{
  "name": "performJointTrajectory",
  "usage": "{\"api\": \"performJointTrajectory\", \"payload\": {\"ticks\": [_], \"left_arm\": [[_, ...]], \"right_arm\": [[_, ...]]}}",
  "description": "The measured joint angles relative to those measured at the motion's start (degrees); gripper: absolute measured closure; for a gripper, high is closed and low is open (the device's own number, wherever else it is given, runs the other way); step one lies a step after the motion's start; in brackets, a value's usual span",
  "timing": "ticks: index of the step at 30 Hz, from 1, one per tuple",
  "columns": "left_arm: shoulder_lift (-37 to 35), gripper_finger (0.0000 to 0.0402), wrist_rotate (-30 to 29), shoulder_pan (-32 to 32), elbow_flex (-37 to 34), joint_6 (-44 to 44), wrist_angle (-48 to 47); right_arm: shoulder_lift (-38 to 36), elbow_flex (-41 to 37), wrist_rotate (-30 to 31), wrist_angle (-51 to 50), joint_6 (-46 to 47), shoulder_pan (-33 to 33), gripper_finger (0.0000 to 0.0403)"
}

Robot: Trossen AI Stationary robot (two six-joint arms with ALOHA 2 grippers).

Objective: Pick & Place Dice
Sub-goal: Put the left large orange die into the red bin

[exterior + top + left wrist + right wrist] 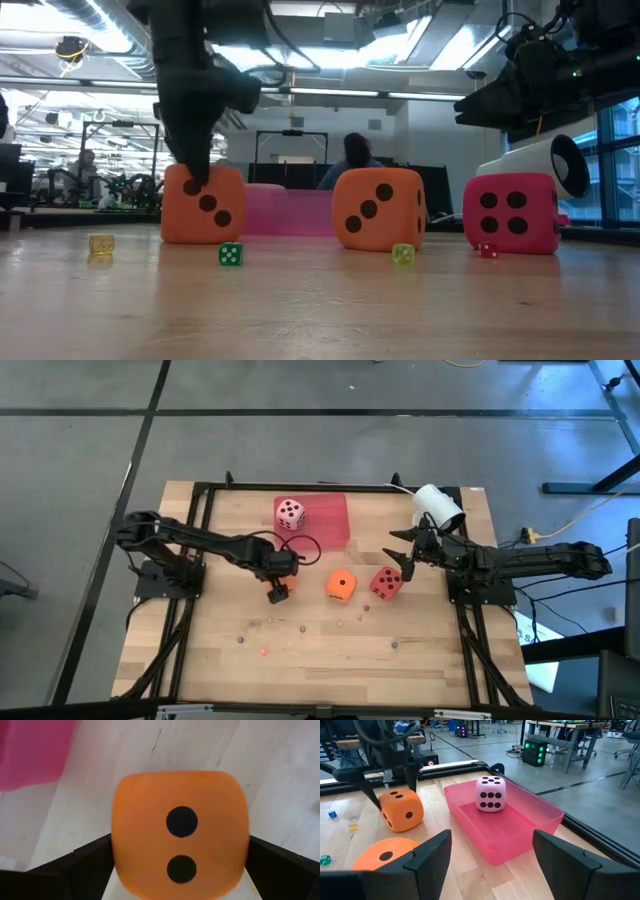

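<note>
Orange die point(180, 847) sits between my left gripper's point(280, 578) fingers on the table, not yet gripped. I should lower and close on it, then carry it to the tray point(335, 520) holding the pink die point(290, 513). Right gripper point(410, 560) hovers partly open.

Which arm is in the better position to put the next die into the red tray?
The left one, I think. The left gripper already has its jaws around an orange die beside the red tray. The right gripper hangs open above the red die, holding nothing.
</note>
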Motion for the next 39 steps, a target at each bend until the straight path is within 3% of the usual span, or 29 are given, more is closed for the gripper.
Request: {"api": "performJointTrajectory", "payload": {"ticks": [19, 31, 39], "left_arm": [[3.1, 0.0002, 0.4, -0.1, -0.1, 2.7, 1.2], [3.1, 0.0027, -0.3, 0.1, 0.0, 5.8, 1.6], [3.3, 0.0028, -2.2, -0.5, 6.3, 10.8, -0.3]], "right_arm": [[0.0, 0.0, 0.0, 0.0, -0.2, 0.0, 0.0124], [0.0, 0.0, 0.0, 0.0, -0.2, 0.0, 0.0124], [0.0, 0.0, 0.0, 0.0, -0.2, 0.0, 0.0124]]}}
